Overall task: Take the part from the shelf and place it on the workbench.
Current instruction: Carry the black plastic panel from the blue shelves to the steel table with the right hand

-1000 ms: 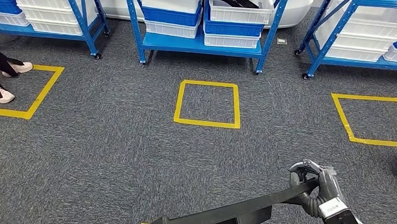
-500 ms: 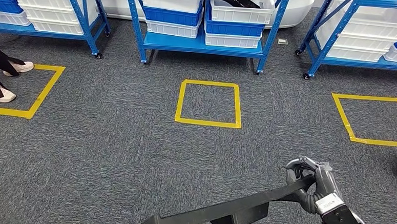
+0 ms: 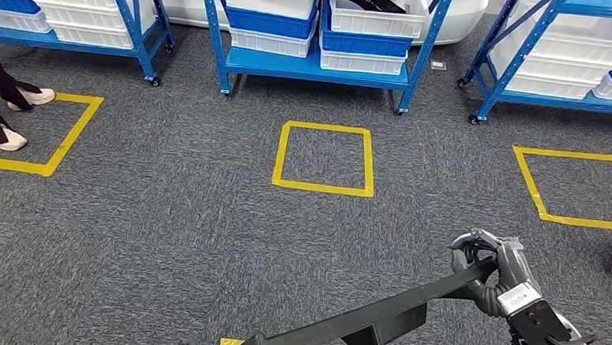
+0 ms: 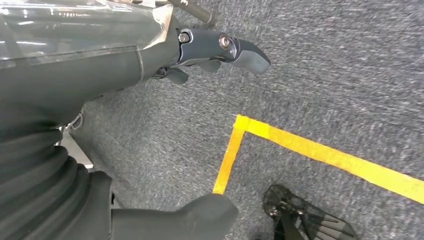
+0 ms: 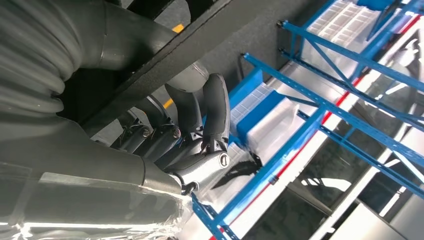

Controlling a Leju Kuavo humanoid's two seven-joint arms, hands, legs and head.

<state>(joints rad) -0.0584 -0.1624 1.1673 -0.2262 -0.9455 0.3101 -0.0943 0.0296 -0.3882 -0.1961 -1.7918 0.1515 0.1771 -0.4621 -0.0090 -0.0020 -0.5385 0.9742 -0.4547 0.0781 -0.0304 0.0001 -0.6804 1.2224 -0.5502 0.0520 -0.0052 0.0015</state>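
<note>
Part (image 3: 358, 325), a long flat black bar with underside block, gripped by right hand (image 3: 491, 269).

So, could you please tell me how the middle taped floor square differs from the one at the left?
The middle square has nothing inside it and is in the picture whole; the left square is cut by the picture's edge and has a person's shoes on it. The middle one lies before the centre shelf, the left one before the left shelf. Both are yellow tape on grey carpet.

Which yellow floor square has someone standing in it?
The leftmost taped square, in the head view: a person's shoes stand there.
</note>
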